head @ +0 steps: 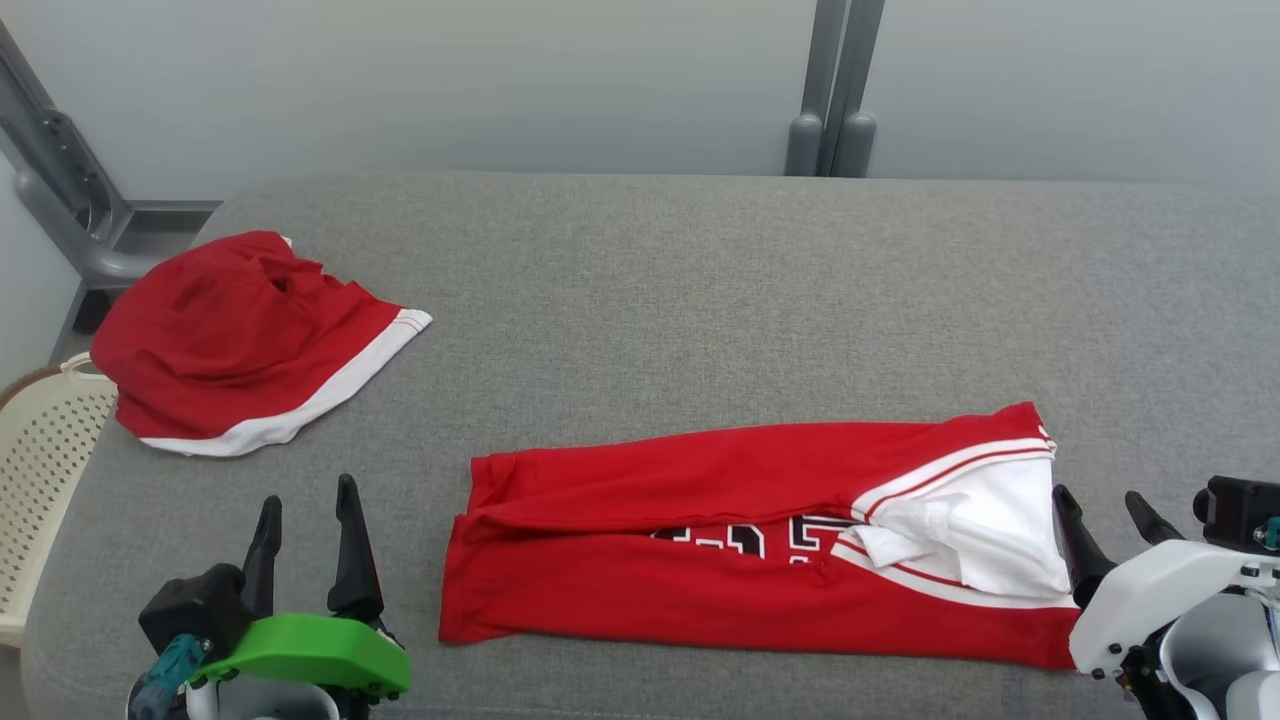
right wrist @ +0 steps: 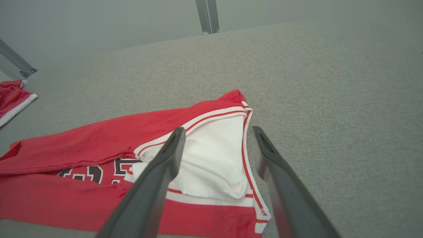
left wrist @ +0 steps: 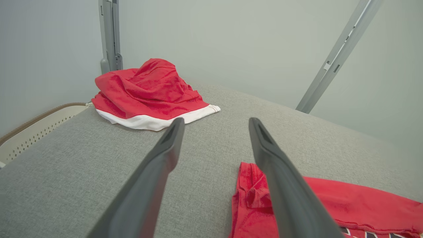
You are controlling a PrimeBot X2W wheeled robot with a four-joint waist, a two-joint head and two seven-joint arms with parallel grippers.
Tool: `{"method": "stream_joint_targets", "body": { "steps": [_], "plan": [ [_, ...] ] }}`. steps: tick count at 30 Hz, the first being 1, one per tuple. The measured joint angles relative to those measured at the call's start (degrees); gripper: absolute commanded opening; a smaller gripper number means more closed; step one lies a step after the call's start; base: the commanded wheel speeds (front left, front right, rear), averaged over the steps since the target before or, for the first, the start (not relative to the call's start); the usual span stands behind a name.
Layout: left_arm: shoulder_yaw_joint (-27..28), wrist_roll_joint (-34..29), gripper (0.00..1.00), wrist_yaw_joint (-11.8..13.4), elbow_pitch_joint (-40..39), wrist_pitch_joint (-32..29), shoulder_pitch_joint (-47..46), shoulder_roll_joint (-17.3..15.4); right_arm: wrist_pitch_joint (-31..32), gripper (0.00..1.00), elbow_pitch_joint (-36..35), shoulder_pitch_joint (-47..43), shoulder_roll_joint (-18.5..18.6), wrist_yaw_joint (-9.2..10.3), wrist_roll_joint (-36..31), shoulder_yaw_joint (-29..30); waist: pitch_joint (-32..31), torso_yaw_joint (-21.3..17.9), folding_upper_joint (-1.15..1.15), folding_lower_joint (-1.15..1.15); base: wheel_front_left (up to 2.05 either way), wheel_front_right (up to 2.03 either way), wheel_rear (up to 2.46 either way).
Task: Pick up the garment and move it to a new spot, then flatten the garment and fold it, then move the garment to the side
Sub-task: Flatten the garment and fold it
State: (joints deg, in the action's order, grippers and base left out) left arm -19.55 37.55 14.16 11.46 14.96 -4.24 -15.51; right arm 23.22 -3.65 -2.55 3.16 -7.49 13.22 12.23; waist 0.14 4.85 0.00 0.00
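Red jersey (head: 620,590) lies folded into a long strip on the grey tabletop (head: 700,300), near edge, between the 2 claws. Left claw (head: 307,492) released, empty, just beside the jersey's left end. Right claw (head: 1098,495) released, empty, just beside the white-trimmed right end. 2nd red garment (head: 230,330) crumpled at far left, near a cream basket (head: 40,440).

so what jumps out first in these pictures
A red jersey with white trim lies folded lengthwise across the front of the grey table. A second red garment sits crumpled at the far left. The left gripper and right gripper stand open beside either end of the jersey.
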Motion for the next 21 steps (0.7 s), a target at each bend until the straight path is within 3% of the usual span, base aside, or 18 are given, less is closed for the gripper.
{"method": "stream_joint_targets", "body": {
  "steps": [4, 13, 21],
  "plan": [
    [1.9, 1.1, 1.00, -3.5, -1.9, 0.1, 3.1, 2.3, -9.2, 1.00, 3.8, 0.9, -0.2, 0.00, -0.2, -2.2, -1.9, -0.1, 0.00, 0.00, 0.00, 0.00, 0.00],
    [1.0, 0.1, 1.00, -9.2, -2.1, 0.1, 5.9, 1.9, -20.4, 1.00, 8.8, 1.2, -0.3, 0.00, -0.8, -8.8, -3.8, -0.4, 0.00, 0.00, 0.00, 0.00, 0.00],
    [0.7, -1.9, 1.00, -9.0, -1.6, 0.1, 7.5, 0.2, -25.4, 1.00, 11.9, -1.1, -0.4, -0.01, -1.5, -10.9, -4.6, -0.1, 0.00, 0.00, 0.00, 0.00, 0.00]
  ]
}}
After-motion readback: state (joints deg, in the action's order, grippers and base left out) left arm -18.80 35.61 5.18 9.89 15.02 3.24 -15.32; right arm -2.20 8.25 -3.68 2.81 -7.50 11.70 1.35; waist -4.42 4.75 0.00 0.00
